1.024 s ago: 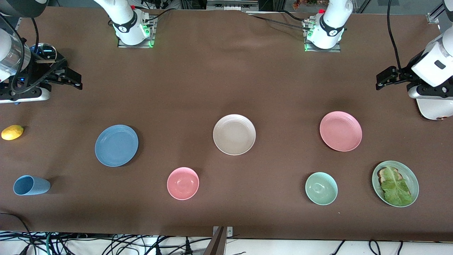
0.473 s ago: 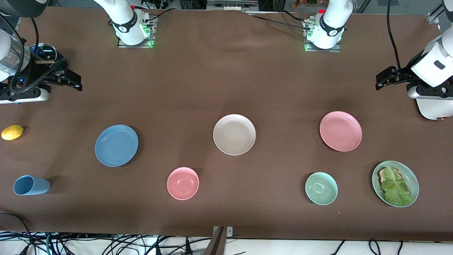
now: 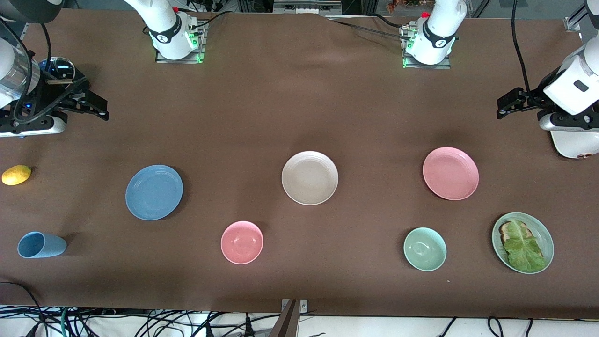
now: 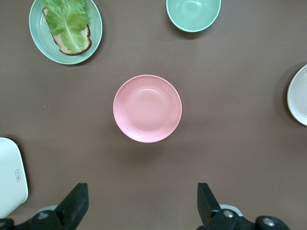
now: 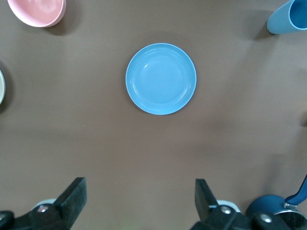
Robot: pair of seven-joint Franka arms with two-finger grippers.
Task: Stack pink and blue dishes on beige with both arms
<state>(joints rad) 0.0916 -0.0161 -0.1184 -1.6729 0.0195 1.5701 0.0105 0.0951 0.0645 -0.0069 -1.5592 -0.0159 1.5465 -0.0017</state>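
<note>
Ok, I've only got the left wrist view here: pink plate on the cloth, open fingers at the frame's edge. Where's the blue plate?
Observer: The blue plate lies toward the right arm's end of the table, nothing on it.
Operator: And the right gripper?
Observer: The right gripper is open, holding nothing, up over bare table by the blue plate.
Operator: Is anything on the beige plate?
Observer: No, the beige plate is bare, between the blue plate and the pink plate.

The beige plate point(image 3: 310, 178) lies flat mid-table — bare. The blue plate point(image 3: 154, 192) and pink plate point(image 3: 450, 173) lie flat, well apart from it — toward the right arm's and left arm's ends.
</note>
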